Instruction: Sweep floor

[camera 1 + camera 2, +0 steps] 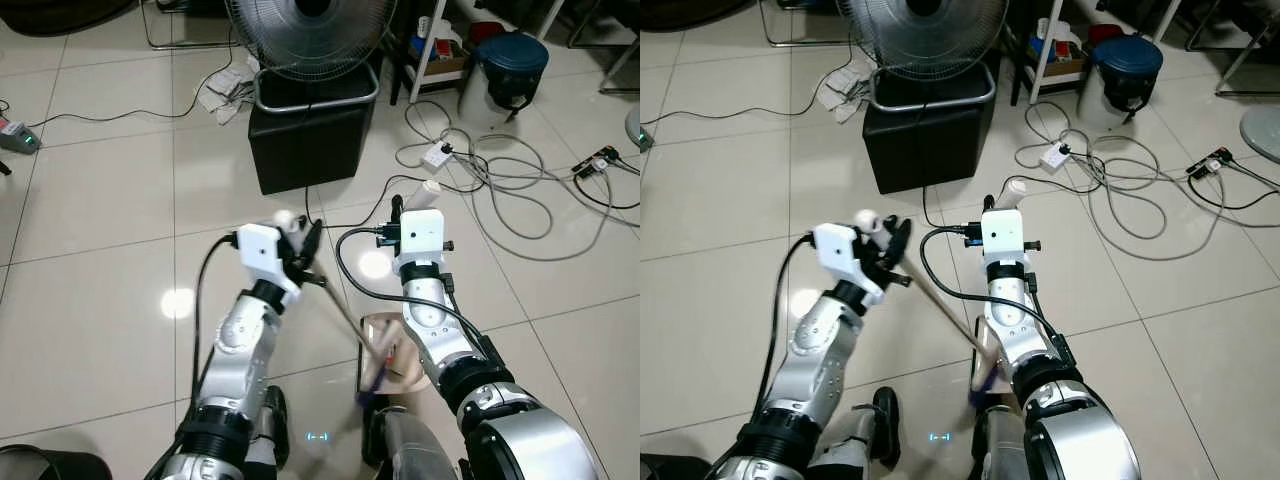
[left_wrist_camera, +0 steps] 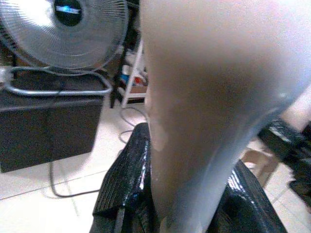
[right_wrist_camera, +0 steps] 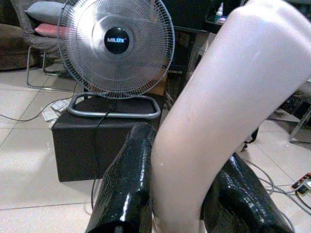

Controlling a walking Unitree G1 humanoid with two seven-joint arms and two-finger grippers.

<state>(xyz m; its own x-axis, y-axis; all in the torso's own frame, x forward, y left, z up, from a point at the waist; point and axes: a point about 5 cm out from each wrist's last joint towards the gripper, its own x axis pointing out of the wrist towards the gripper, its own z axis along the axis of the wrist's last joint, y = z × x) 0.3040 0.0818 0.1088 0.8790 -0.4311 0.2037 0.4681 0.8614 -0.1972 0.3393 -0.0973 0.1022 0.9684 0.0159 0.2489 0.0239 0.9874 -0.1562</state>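
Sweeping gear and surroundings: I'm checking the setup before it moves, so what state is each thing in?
Left gripper: shut on the broom handle.
Right gripper: shut on the dustpan handle.
Dustpan: down by the robot's feet.
Fan: standing on the black box; whether it spins cannot be told.
Bin: lid on.
Cables: loose on the floor.

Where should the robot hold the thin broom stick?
High up, just under the white knob, where the left hand clamps it now. The stick is thin and slants down toward the robot's feet, so the fingers should come from the side and close across it. The right hand grips a pale handle.
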